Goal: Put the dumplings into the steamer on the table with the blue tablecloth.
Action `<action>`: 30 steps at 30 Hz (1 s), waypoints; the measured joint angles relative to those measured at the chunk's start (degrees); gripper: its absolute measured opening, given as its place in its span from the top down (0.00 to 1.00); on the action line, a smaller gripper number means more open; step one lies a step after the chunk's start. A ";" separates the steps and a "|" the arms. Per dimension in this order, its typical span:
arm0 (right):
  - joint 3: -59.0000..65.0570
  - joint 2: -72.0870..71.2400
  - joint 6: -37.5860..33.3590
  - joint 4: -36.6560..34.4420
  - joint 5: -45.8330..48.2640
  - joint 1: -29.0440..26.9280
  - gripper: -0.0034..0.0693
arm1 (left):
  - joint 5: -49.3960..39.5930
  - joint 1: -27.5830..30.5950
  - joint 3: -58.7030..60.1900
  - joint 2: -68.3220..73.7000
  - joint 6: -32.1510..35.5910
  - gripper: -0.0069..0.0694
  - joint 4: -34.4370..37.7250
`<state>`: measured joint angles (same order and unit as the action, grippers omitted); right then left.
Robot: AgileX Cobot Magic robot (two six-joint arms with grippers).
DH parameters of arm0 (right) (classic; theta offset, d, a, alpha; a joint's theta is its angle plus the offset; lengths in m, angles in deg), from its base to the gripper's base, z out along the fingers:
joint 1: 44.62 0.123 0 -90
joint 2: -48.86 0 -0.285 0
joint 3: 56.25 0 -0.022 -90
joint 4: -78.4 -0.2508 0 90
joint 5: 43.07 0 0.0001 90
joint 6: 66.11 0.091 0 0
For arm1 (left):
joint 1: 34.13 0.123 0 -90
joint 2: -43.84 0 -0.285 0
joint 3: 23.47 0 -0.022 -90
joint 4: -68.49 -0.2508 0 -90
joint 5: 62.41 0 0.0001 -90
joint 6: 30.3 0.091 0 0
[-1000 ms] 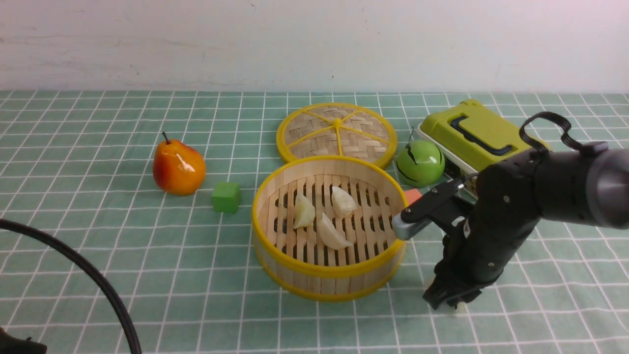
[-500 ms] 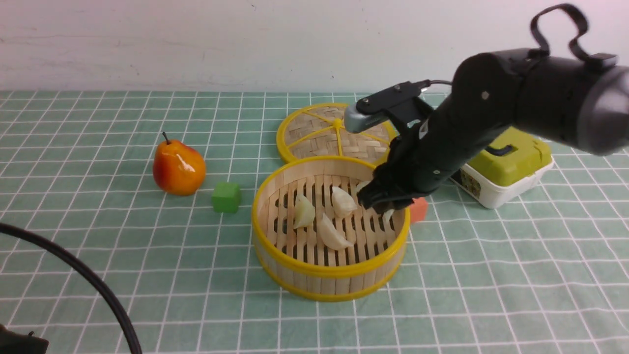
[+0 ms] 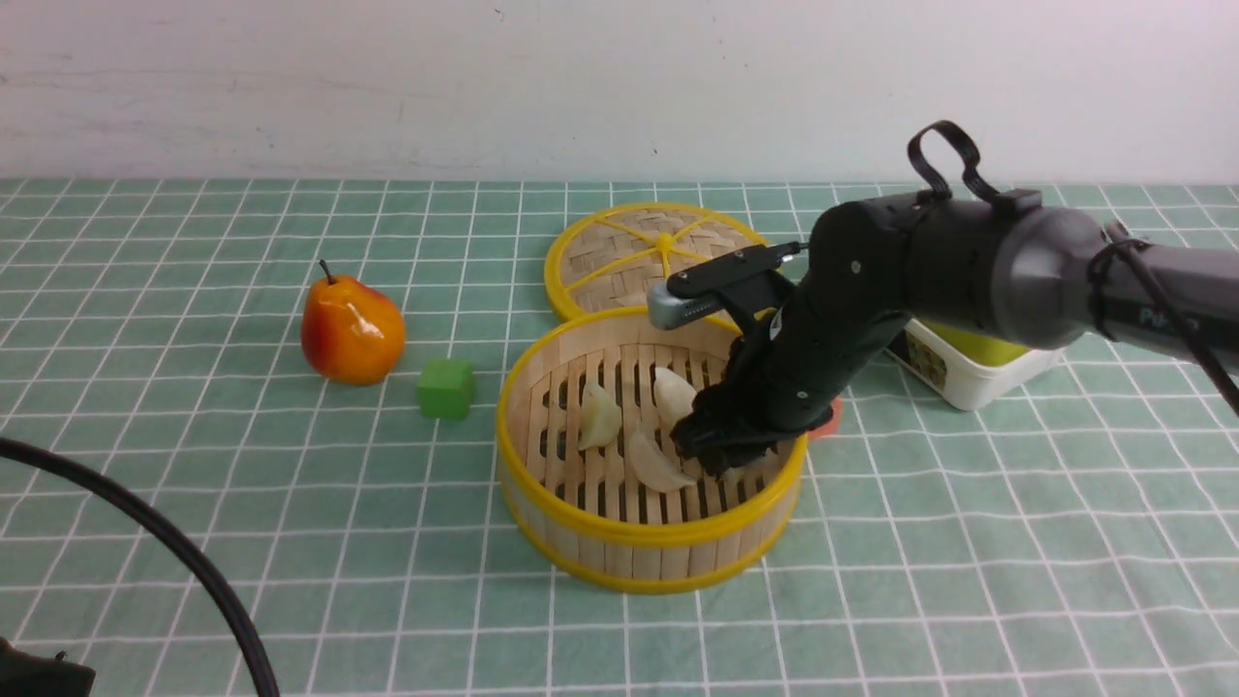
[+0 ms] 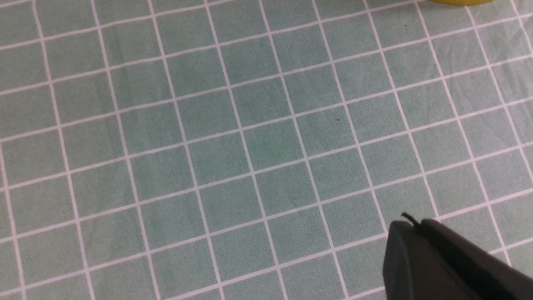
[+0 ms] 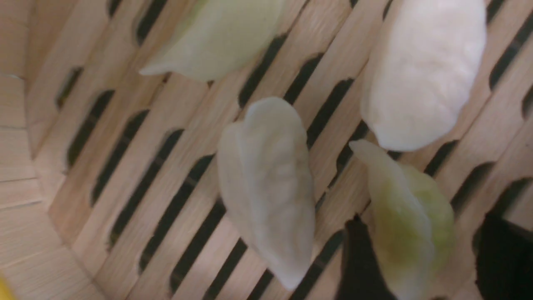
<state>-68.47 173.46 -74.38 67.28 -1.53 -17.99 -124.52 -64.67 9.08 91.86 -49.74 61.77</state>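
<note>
Reaching in from the right side of the bench point(image 3: 968, 581), the right arm point(image 3: 968, 261) bends steeply down at the wrist. The right end effector point(image 3: 721, 453) sits inside the steamer point(image 3: 629, 557), low over the slatted floor on the side nearest the arm.

In the right wrist view its fingers point(image 5: 358, 258) are spread. A greenish fourth dumpling point(image 5: 410, 225) lies between them, one finger against it, while a strip of slat shows between it and the other finger. Whether this dumpling rests fully on the slats cannot be determined.

Also on the steamer floor are a first dumpling point(image 3: 598, 414), a second dumpling point(image 3: 675, 395) and a third dumpling point(image 3: 656, 462), close together but apart from the wall.

The steamer stands on the blue tablecloth point(image 3: 194, 484), just in front of the flat woven lid point(image 3: 663, 259). A pear point(image 3: 351, 332) and a green cube point(image 3: 445, 388) stand to its left.

Obstructions: from the front, the arm hides the fourth dumpling, most of a green-lidded white box point(image 3: 968, 373) and all but an edge of an orange block point(image 3: 826, 418).

Of the left end effector point(image 4: 433, 258), only one dark part enters the left wrist view, over bare cloth. It is pressed together.
</note>
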 joint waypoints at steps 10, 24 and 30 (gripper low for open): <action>9.52 -25.20 -0.48 -1.63 6.13 1.22 0.61 | 0.00 0.00 0.00 0.00 0.00 0.90 0.00; 44.80 -70.58 -0.69 -3.83 -11.16 1.49 0.98 | 0.00 0.00 0.00 0.00 0.00 0.88 0.00; 49.94 -78.24 -0.69 -4.10 -15.77 1.49 0.98 | 0.00 0.00 0.00 0.00 0.00 0.88 0.00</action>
<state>-18.53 95.22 -75.08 63.18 -17.30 -16.50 -124.52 -64.67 9.08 91.86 -49.74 61.77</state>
